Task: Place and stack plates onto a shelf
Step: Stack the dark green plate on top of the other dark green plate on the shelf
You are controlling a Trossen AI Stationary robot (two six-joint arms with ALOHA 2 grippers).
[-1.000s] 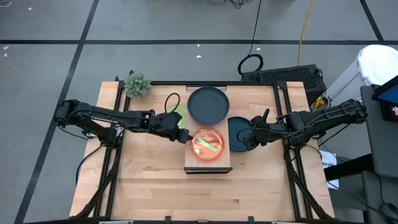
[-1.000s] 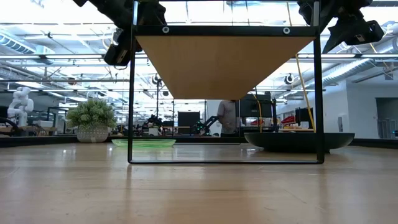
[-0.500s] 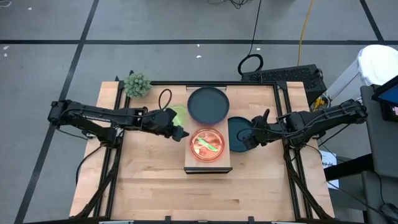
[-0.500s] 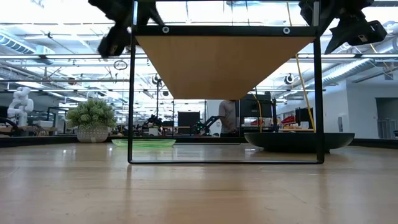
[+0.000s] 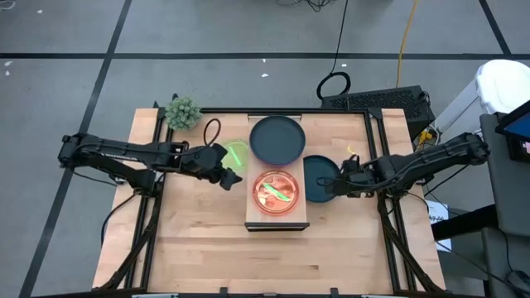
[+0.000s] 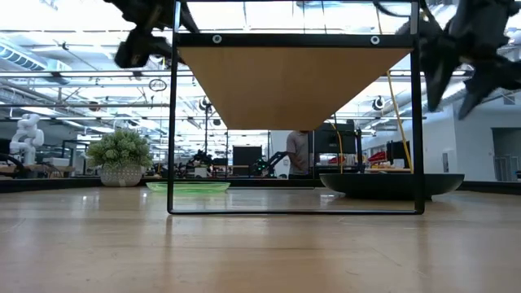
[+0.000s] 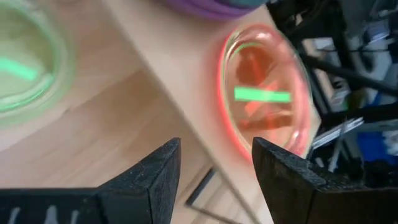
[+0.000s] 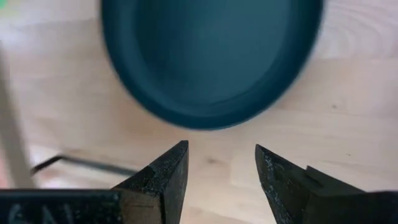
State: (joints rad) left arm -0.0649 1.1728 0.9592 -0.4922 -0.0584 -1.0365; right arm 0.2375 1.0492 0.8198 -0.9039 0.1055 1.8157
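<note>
From above we see the left gripper (image 5: 233, 180) spread and empty beside the shelf (image 5: 277, 217), where a pink plate (image 5: 277, 191) and a dark teal plate (image 5: 277, 139) sit. The right gripper (image 5: 330, 189) hangs over another teal plate (image 5: 318, 179) on the table. At the left wrist, fingers (image 7: 155, 180) parted; the right wrist shows fingers (image 8: 166, 179) spread too.

two slim black jointed arms, matte. left arm (image 5: 124, 154) carries a looped black cable by the wrist. end effector fingers (image 7: 152, 180) dark, wedge-shaped, textured.
</note>
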